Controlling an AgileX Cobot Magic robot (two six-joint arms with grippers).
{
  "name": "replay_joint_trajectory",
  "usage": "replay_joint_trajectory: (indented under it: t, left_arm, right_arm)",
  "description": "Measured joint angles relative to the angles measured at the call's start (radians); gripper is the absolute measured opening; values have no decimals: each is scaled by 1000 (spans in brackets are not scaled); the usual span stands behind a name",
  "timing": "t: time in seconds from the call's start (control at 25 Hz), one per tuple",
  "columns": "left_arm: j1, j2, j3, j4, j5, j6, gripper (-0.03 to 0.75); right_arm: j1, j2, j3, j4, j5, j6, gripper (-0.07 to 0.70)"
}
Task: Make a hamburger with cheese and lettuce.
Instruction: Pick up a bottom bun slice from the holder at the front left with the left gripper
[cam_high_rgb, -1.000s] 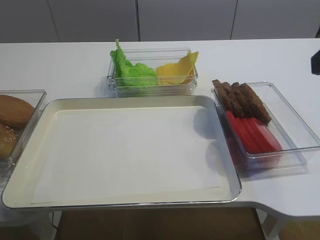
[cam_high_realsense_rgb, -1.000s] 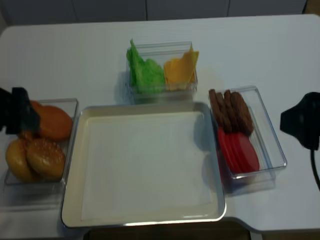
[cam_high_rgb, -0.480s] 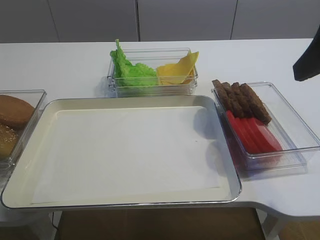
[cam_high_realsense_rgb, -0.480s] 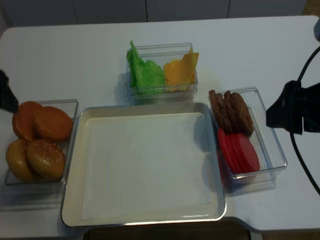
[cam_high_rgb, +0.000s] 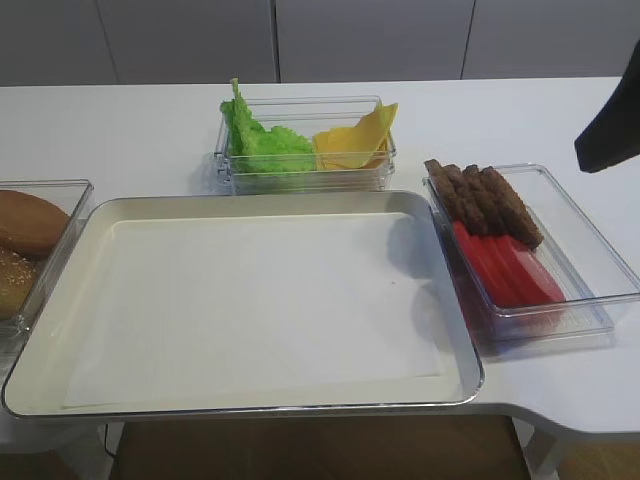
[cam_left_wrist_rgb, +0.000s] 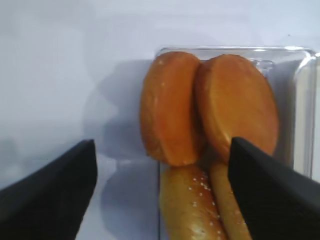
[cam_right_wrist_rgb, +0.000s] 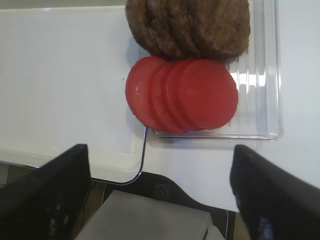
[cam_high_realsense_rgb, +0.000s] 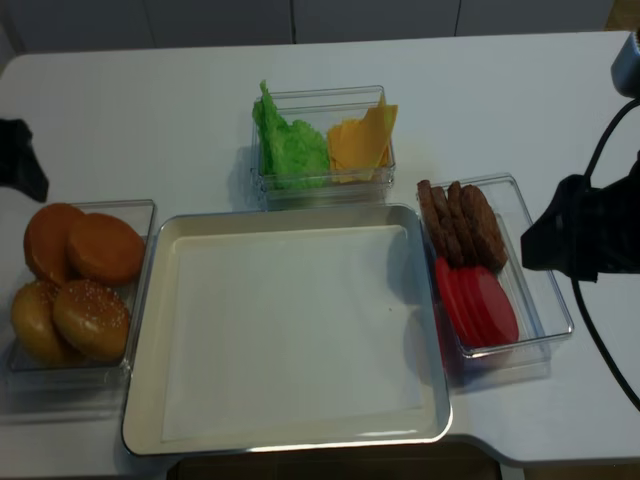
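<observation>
Step one, unstarted: our left claw (cam_left_wrist_rgb: 160, 195) gapes empty above bun halves (cam_left_wrist_rgb: 210, 107); next, descend, grip one; right claw (cam_right_wrist_rgb: 160, 195) likewise wide, idle

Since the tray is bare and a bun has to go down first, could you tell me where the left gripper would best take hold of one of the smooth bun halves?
Probably from above, at the raised rim of the smooth bun half that overlaps its neighbour. It lies tilted in the clear bin, so its upper edge stands free for the open left gripper, one finger either side of the thin disc.
</observation>
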Motion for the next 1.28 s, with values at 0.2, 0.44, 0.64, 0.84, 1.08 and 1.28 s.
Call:
replay_joint_trajectory:
  t: [0.2,0.44,0.64,0.84,1.08,1.28]
  left_arm:
    - [111,31,-6,-122,-6,62,610]
    - [120,42,-10,-196,-8,110,610]
    - [120,91,-10,-196,-8,117,610]
    - [116,95,-10,-196,-9,120,610]
    - [86,103,-10,-196,-9,136,610]
    - [75,146,-13,-188,-11,138,610]
  right_arm:
    - [1,0,0,32,2,-20,695]
    - [1,5,0,35,2,-25,691]
    - [1,5,0,37,2,-26,688]
    - [1,5,0,39,-1,-26,680]
    - [1,6,0,41,-1,-25,669]
    - [1,6,0,41,-1,-25,667]
